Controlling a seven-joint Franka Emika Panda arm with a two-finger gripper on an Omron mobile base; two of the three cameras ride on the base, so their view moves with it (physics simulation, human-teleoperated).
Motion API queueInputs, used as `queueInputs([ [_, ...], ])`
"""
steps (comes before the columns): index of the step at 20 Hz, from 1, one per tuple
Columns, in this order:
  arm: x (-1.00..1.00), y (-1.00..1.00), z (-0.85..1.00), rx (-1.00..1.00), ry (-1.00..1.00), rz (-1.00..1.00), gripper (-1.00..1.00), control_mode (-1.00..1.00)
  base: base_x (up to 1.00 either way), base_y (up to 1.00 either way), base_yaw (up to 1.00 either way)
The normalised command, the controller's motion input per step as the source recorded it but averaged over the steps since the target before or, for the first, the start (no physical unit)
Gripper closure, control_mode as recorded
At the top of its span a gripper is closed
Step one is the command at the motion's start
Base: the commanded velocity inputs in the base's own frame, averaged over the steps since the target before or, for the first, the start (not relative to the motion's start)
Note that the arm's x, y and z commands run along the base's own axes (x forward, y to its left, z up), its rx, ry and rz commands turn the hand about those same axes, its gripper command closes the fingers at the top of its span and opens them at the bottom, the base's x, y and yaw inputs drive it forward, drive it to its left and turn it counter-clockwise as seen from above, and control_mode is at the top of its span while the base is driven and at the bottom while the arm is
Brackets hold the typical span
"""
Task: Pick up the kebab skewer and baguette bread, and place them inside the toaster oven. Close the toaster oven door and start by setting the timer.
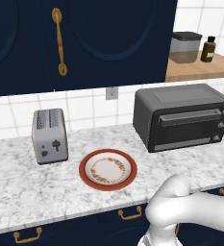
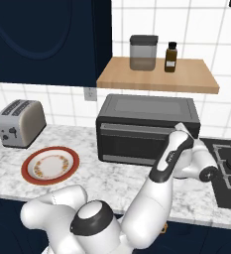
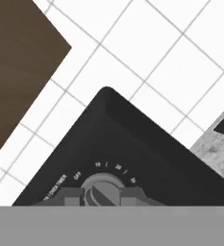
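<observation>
Gripping the timer knob (image 3: 103, 193) with the gripper (image 3: 103, 198) pinched shut, you next needed to twist it.

Even, soft light fills the rendered kitchen, bright on the white wall tiles (image 1: 84, 108) and with no clear source. Only faint shadows lie on the marble counter (image 1: 17, 182) under the toaster oven (image 1: 183, 122) and the plate (image 1: 108, 169), and nothing glares. The base views are sharp though coarse, while the hand view is slightly soft around the timer knob (image 3: 102, 194).
</observation>
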Motion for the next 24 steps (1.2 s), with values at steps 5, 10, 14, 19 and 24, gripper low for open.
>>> queueInputs([
  [5, -0.1, -0.01, -0.21, 0.2, 0.0, -0.04, 1.0, -1.0, 0.0, 0.0, 0.0],
  [10, -0.09, 0.0, -0.17, 0.18, 0.0, -0.04, 1.0, -1.0, 0.0, 0.0, 0.0],
  [14, -0.1, -0.03, -0.14, 0.22, 0.0, -0.03, 1.0, -1.0, 0.0, 0.0, 0.0],
  [19, -0.11, -0.04, -0.14, 0.23, 0.0, -0.04, 1.0, -1.0, 0.0, 0.0, 0.0],
  [24, -0.1, 0.0, -0.18, 0.22, -0.02, -0.06, 1.0, -1.0, 0.0, 0.0, 0.0],
])
